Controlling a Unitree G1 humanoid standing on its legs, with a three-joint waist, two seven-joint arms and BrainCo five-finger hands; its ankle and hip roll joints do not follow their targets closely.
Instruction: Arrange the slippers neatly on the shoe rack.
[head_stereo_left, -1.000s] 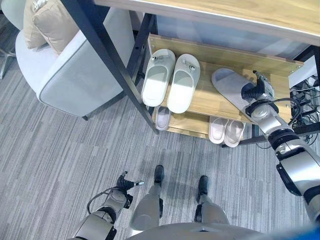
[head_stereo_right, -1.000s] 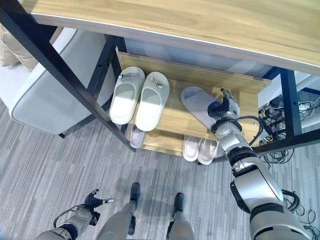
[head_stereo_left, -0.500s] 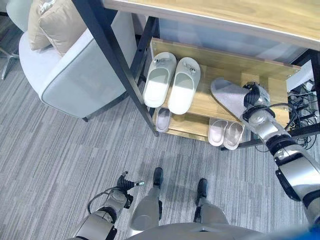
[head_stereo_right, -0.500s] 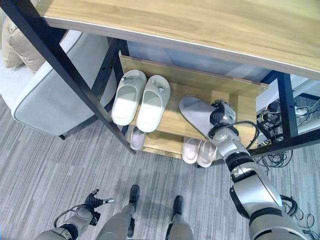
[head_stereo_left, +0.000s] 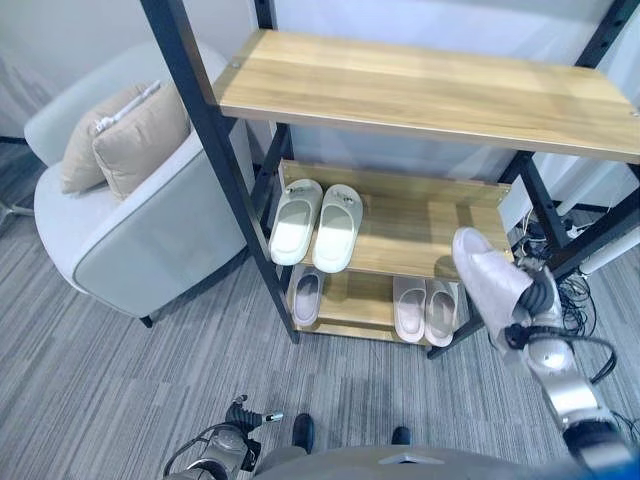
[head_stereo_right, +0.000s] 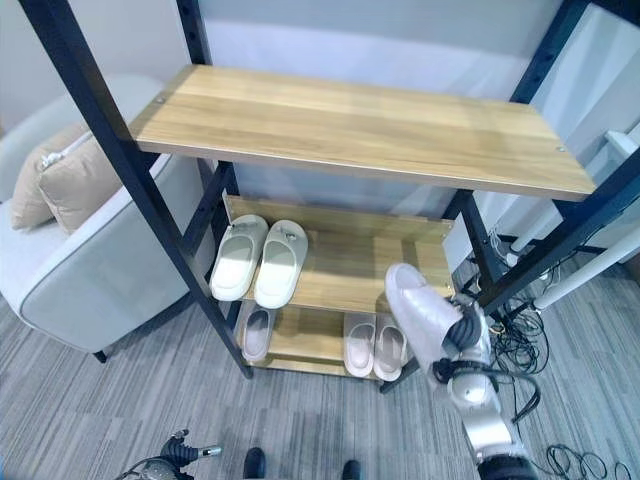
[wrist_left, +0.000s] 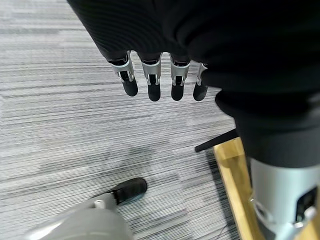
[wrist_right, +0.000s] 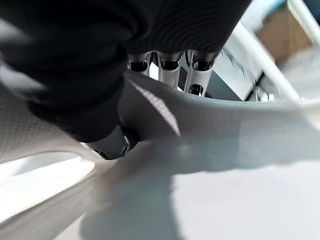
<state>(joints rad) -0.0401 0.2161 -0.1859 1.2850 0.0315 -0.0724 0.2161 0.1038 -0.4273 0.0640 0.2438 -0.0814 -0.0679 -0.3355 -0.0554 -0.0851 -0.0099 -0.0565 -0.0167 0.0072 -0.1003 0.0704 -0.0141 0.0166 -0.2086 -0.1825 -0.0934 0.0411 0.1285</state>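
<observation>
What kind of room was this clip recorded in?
Probably a living-room or office lounge corner: a wooden shoe rack holding slippers, a grey armchair with cushions, and grey carpet.

No lettering, number, label or sign can be made out anywhere on the shoe rack (head_stereo_left: 420, 90); its wooden shelves and dark posts are plain. The white slippers on the rack carry small ornaments on top, too small to read; the grey slipper (head_stereo_left: 487, 280) lifted just beside the rack shows no print.
</observation>
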